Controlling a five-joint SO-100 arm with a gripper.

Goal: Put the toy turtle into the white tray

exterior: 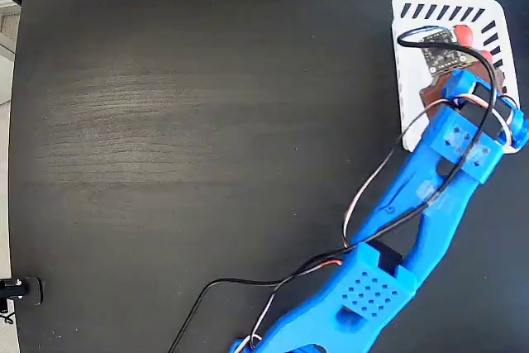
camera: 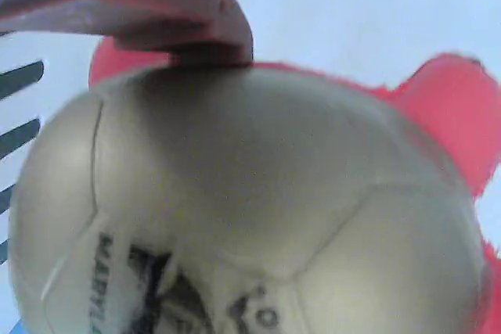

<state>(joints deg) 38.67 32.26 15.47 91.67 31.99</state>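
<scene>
The blue arm point(exterior: 413, 229) reaches diagonally across the dark table point(exterior: 207, 121) to the white tray point(exterior: 411, 80), with its wrist end and wiring hanging right over the tray's middle. In the fixed view only a red bit of the toy turtle point(exterior: 464, 35) pokes out past the arm's tip, inside the tray near the slotted far edge.

The wrist view is basically all turtle: the shiny beige shell point(camera: 258, 209) fills the picture right under the gripper, black print at the bottom, red parts sticking out at the right and upper left. One finger point(camera: 180, 13) sits on the shell's top edge, touching it. The gripper looks clamped on the turtle, but the second finger is out of shot, so honestly I can't tell. White tray floor shows behind, slots on the left.
</scene>
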